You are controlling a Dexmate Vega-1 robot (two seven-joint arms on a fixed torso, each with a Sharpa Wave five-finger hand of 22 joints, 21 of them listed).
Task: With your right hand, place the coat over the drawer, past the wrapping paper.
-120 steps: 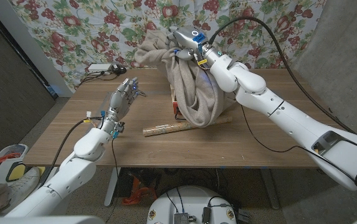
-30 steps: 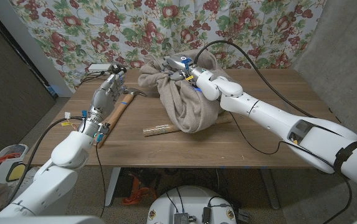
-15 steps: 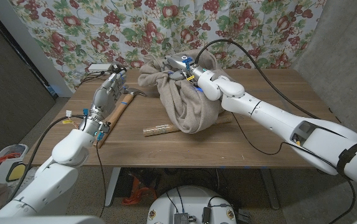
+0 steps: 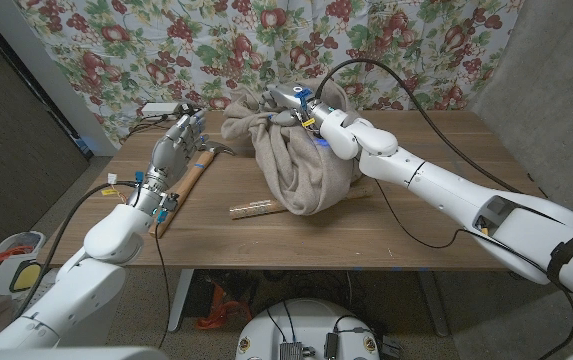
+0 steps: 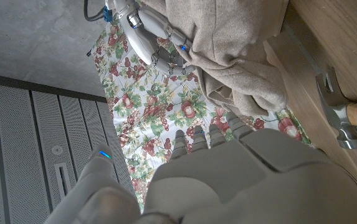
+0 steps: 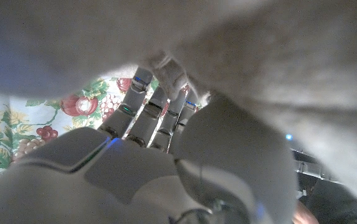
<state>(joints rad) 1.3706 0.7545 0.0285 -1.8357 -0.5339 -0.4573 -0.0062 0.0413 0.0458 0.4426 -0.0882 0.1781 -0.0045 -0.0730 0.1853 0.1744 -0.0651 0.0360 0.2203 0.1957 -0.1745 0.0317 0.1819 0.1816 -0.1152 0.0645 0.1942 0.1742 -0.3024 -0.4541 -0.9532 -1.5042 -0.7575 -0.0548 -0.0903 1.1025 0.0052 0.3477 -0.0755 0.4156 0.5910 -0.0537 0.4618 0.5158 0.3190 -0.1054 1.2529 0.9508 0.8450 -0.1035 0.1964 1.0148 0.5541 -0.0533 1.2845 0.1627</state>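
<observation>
The beige coat (image 4: 301, 160) lies heaped at the table's middle back, and whatever it covers is hidden. My right hand (image 4: 291, 103) sits at the top of the heap and is opening to let go of a fold of the coat (image 6: 259, 56); fabric presses against the fingers (image 6: 147, 115) of this hand (image 6: 153, 168). The brown wrapping paper roll (image 4: 256, 209) lies on the table in front of the coat, its right end under the hem. My left hand (image 4: 171, 152) is held above the table's left side with fingers straight and apart, holding nothing. In the left wrist view, the coat (image 5: 240, 43) and the right hand (image 5: 150, 31) appear beyond my left hand (image 5: 228, 180).
A wooden-handled hammer (image 4: 188, 182) lies on the table (image 4: 416, 215) just right of my left hand; its head (image 5: 343, 115) is in the left wrist view too. A white power strip (image 4: 161, 109) sits at the back left corner. A floral curtain (image 4: 166, 40) hangs behind.
My right hand has moved down with the heap and stays at the top of the coat. My left hand has moved up a little.
</observation>
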